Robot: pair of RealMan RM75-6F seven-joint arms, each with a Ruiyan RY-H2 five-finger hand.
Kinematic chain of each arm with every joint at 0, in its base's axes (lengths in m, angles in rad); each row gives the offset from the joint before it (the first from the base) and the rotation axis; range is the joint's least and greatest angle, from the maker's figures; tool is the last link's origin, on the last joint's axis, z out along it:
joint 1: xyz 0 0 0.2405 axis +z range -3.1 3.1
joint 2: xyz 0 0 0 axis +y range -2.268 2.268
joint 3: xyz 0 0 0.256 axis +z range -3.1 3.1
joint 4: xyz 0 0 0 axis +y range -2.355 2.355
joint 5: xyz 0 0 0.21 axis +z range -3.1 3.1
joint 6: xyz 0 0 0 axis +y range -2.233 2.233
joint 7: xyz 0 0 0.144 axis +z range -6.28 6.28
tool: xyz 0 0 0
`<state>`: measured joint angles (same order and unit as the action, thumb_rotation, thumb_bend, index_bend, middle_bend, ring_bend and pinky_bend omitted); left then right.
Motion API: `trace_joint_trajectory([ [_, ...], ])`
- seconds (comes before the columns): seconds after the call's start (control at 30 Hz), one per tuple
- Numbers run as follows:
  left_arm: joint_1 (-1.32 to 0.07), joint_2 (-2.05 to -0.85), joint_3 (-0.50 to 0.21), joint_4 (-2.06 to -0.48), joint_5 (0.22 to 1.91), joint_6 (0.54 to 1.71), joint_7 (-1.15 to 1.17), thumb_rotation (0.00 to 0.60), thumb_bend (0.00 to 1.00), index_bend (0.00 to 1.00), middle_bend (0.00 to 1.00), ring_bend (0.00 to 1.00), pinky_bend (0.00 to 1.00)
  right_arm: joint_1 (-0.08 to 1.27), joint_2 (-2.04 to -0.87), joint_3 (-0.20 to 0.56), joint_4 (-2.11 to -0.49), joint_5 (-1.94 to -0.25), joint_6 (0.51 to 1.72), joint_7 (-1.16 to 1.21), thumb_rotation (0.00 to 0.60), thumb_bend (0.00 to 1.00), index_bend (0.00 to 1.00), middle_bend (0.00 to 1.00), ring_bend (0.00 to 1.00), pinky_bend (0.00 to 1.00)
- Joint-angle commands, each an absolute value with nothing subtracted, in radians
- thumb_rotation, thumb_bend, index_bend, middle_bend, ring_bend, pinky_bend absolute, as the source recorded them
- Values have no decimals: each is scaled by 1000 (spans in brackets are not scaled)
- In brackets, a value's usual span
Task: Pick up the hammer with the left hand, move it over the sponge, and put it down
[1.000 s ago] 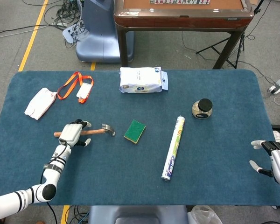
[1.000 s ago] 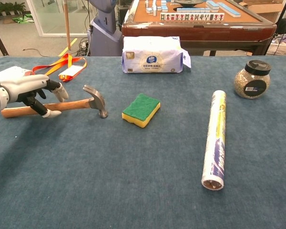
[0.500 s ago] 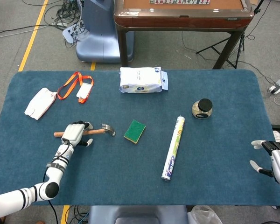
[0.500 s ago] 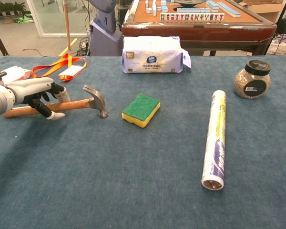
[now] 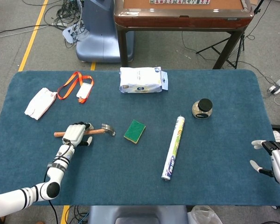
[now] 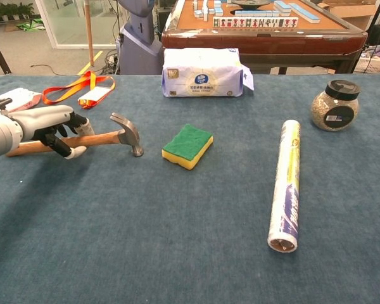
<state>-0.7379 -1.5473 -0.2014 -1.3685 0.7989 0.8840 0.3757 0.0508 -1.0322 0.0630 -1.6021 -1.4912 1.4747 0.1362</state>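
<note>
On the left part of the bench the hammer lies flat, its long axis running left to right with the wooden handle outward and the steel head pointing toward the sponge, which sits just beyond the head on the same line. The left hand lies over the middle of the handle with fingers and thumb still apart on either side of it. The right hand hangs empty, fingers apart, at the far right edge, well away from both, so the carry looks like a short sideways shift toward the sponge

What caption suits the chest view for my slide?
Left hand over wooden-handled hammer lying beside green-and-yellow sponge on blue table.
</note>
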Motion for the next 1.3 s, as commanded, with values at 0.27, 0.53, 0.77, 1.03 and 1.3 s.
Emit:
trace_joint_trajectory([
  [0.27,-744,-1564,-198,-1350,794,890,371,600,430,356,363,216,187,50,-1032,64,-1602,-1490,1475,138,600,174,367,426,325,328],
  [0.53,-751,-1580,-196,-1327,787,889,374,600,442,389,399,247,187,51,-1032,64,-1601,-1488,1473,140,600,174,367,426,325,328],
  [0.77,-753,-1588,-196,-1317,798,898,372,600,450,424,436,277,187,51,-1031,64,-1602,-1487,1472,140,600,174,367,426,325,328],
  [1.03,-755,-1602,-195,-1300,810,903,369,600,452,466,483,318,187,50,-1031,65,-1602,-1486,1473,142,600,174,367,426,325,328],
  [1.3,-749,-1606,-204,-1285,845,920,339,600,482,520,537,362,187,51,-1031,64,-1601,-1485,1470,141,600,174,367,427,325,328],
])
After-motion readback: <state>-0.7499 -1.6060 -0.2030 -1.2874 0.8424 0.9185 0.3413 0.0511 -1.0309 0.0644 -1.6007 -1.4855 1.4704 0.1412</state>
